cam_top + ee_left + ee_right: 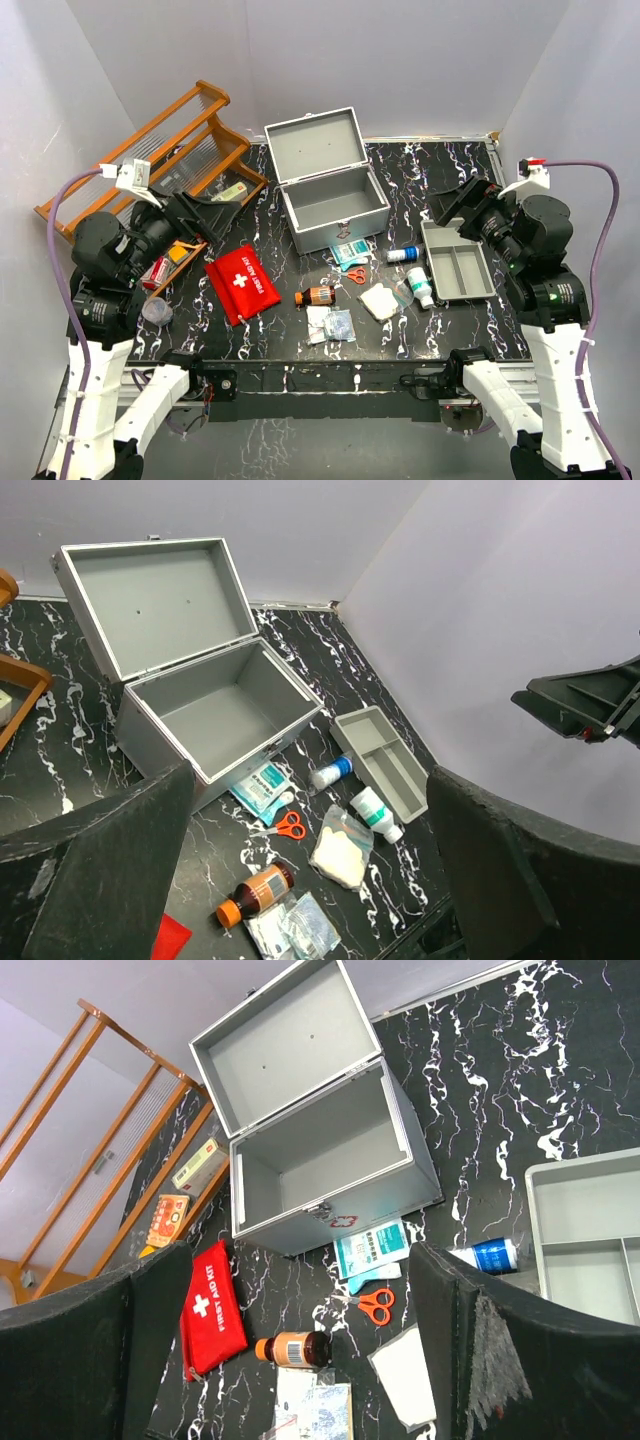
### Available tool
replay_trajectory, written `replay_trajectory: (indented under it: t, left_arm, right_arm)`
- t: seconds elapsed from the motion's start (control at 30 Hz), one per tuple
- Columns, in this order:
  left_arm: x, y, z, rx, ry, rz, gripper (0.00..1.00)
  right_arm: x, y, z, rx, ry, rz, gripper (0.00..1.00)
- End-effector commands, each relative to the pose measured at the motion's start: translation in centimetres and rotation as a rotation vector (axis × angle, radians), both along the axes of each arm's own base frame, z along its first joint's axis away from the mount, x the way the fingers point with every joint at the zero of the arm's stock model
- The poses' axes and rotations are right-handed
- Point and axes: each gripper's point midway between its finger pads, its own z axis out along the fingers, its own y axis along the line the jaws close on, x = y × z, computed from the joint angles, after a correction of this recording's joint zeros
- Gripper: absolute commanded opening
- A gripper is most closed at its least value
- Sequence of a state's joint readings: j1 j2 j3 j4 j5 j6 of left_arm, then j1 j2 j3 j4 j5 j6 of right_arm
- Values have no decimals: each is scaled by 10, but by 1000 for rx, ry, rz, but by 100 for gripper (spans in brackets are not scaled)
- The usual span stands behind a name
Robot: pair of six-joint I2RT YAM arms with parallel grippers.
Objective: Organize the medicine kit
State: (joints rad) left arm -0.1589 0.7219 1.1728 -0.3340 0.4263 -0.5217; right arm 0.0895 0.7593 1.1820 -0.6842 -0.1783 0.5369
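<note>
Red pouch (172, 938) barely peeks in at the left wrist view's bottom edge. Grey tray (590, 1220) runs off the right wrist view's right side. Medicine kit (215, 705) loses its front corner behind a left finger (100, 860). Teal packet (348, 251) print: unreadable.

Red pouch (242, 283), grey tray (456, 264), scissors (356, 268), brown bottle (318, 296)
</note>
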Motion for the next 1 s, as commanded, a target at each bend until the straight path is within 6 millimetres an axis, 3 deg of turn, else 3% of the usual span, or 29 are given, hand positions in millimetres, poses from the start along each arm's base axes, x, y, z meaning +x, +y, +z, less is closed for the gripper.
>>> replay_trajectory:
  t: [0.0, 0.13, 0.3, 0.43, 0.57, 0.8, 0.97]
  left_arm:
    - [-6, 4, 9, 17, -77, 9, 99]
    - [-9, 6, -6, 40, -50, 13, 99]
    - [-13, -4, -29, 10, 21, -47, 99]
    - [-22, -15, -42, -38, 108, -112, 99]
    - [-12, -2, -71, 10, 185, -22, 99]
    - [-1, 0, -147, 99, 414, -21, 98]
    - [8, 26, -217, 60, 700, 224, 83]
  right_arm:
    - [2, 1, 10, -11, -36, 14, 87]
    - [2, 6, 3, 24, 3, 26, 85]
    - [-1, 26, 2, 46, -44, 156, 79]
    - [0, 35, -12, 58, -21, 207, 77]
    - [-1, 53, -30, 73, 22, 324, 80]
    - [7, 72, -84, 113, 190, 449, 80]
    - [11, 86, -105, 94, 226, 440, 76]
